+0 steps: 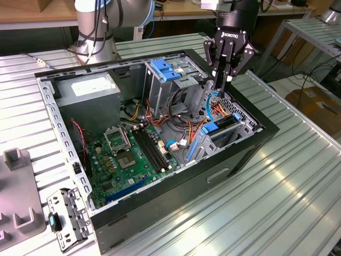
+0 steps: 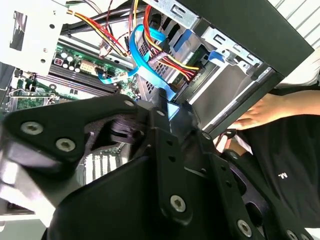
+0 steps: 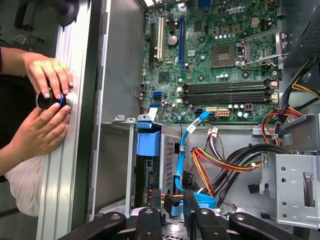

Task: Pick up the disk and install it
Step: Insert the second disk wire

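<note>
Disk (image 1: 221, 128) seated in its bay, largely hidden, hand (image 1: 222, 80) above cables, grip unclear

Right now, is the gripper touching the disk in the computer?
Cannot tell. In the exterior view the gripper hangs above the disk; no view shows contact or a gap plainly.

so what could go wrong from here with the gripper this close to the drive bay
Snagging: the gripper hangs right by the thin blue cable and the orange and yellow wires near the disk, so a move could drag them.
Contact: a person's hands rest just outside the case, so an outward swing might reach them.
</note>
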`<action>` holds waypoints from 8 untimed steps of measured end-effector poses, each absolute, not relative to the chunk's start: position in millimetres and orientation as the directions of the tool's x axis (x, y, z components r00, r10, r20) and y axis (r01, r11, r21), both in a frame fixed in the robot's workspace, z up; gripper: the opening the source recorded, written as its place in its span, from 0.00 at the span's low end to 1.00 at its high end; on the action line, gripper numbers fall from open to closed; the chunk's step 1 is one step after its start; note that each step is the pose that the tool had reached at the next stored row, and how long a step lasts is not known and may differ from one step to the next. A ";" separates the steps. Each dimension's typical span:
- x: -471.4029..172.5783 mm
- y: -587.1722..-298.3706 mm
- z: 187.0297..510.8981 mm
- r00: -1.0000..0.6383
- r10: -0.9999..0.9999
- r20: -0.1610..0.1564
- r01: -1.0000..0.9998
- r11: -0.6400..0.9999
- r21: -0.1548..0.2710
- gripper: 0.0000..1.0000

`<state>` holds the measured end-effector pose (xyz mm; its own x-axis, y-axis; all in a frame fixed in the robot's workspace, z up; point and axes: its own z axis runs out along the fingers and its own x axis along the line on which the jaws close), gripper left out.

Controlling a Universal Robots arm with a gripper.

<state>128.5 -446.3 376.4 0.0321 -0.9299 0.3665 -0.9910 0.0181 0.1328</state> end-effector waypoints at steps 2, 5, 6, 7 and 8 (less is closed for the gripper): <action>128.5 -445.5 376.2 0.032 -0.930 0.367 -0.991 0.018 0.133 0.31; 128.7 -443.5 371.1 0.032 -0.927 0.373 -0.991 0.019 0.133 0.31; 128.7 -443.7 368.4 0.032 -0.927 0.374 -0.991 0.019 0.133 0.31; 128.7 -446.8 367.2 0.032 -0.926 0.377 -0.991 0.020 0.133 0.31; 128.7 -449.4 366.5 0.032 -0.924 0.380 -0.991 0.020 0.133 0.31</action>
<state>128.7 -449.4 366.5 0.0322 -0.9244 0.3801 -0.9910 0.0200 0.1325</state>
